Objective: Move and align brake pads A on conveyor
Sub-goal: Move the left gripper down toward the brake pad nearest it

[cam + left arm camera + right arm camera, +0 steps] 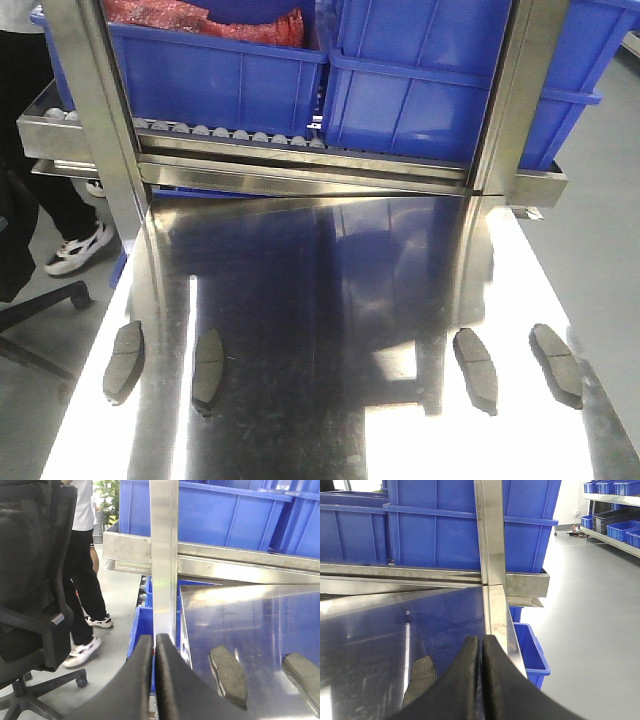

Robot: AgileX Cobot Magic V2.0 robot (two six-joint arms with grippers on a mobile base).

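**Pads staged, pincers closed and empty**

Four brake pads A (207, 370) lie flat on the steel table (320, 290), two at 7 o'clock and two at 5 o'clock, seemingly one pair per arm. The left gripper (154, 639) and right gripper (481, 640) are pinched closed, empty. A roller conveyor shows behind the table.

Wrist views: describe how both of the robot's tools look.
The left matte black two-fingered tool and the right matte black two-fingered tool look alike: smooth, curved fingers narrowing to rounded tips. No cables or markings show.
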